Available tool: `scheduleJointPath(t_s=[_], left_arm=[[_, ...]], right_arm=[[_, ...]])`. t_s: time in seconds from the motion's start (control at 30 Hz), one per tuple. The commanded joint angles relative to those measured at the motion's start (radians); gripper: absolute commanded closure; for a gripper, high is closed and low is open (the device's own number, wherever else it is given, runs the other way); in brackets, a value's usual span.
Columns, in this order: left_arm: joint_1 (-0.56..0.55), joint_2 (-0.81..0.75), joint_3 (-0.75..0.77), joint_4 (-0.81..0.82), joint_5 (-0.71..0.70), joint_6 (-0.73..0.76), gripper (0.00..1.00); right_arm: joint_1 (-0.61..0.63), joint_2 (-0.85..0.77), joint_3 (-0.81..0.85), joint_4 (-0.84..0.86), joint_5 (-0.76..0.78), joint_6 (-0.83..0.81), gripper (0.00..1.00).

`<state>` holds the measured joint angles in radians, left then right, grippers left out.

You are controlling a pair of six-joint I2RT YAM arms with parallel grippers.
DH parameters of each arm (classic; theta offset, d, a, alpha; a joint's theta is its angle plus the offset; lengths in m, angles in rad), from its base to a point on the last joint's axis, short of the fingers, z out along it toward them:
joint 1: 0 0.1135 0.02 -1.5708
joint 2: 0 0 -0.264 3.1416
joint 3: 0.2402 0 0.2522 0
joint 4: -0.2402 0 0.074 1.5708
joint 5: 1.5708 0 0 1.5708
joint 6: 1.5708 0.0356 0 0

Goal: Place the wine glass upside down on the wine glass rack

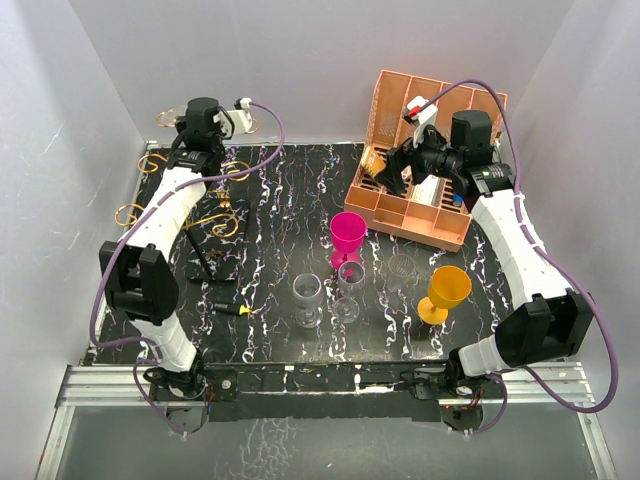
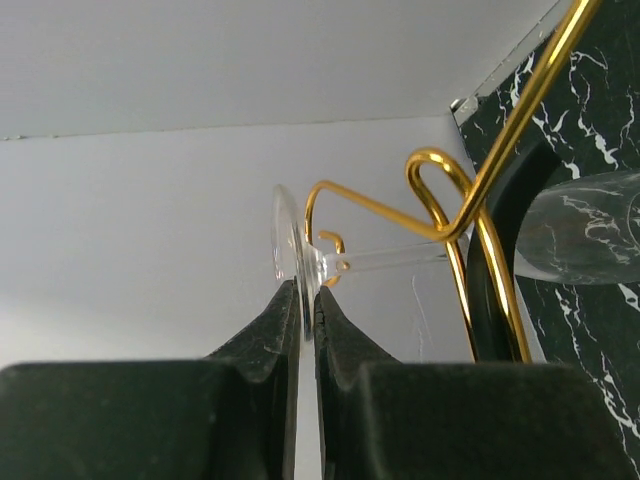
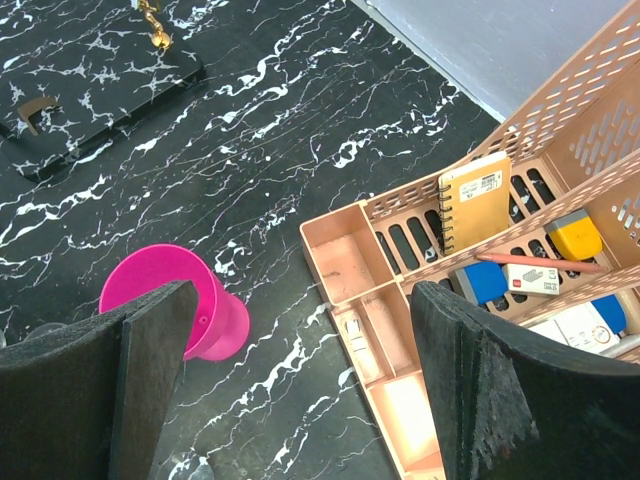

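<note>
At the far left of the tabletop (image 1: 280,200), your left gripper (image 2: 308,295) has its jaws clenched on the clear foot of the wine glass (image 2: 575,232). The glass's stem passes through a curled gold arm of the wine glass rack (image 2: 430,153), with the foot on one side of the wire and the bowl on the other. Toward the middle stand a pink goblet (image 1: 348,232) and, nearer you, two clear glasses (image 1: 308,295) side by side. A yellow goblet (image 1: 447,290) stands further right. At the back right, your right gripper (image 3: 302,290) hangs over the salmon-pink organiser (image 1: 400,215) with its jaws spread wide and nothing between them.
</note>
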<state>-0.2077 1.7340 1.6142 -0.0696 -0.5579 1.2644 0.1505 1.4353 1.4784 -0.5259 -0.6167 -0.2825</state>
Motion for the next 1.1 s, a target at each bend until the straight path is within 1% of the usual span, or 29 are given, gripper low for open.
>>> scheduleJointPath(t_s=[0.0,0.17,0.4,0.77,1.07], left_arm=[[0.004,0.025,0.091,0.064,-0.002,-0.009,1.0],[0.025,0.08,0.154,0.058,-0.024,-0.019,1.0],[0.057,0.107,0.196,0.053,-0.048,-0.02,1.0],[0.099,0.098,0.198,0.023,-0.053,-0.047,1.0],[0.125,0.112,0.197,0.04,-0.051,-0.053,1.0]], right_arm=[[0.003,-0.004,0.005,0.056,-0.009,-0.003,0.03],[0.004,-0.003,0.005,0.054,-0.008,-0.007,0.03],[0.004,0.003,0.005,0.05,-0.011,-0.012,0.03],[0.004,0.009,0.0,0.047,-0.009,-0.02,0.03],[0.004,0.012,-0.003,0.046,-0.011,-0.019,0.03]])
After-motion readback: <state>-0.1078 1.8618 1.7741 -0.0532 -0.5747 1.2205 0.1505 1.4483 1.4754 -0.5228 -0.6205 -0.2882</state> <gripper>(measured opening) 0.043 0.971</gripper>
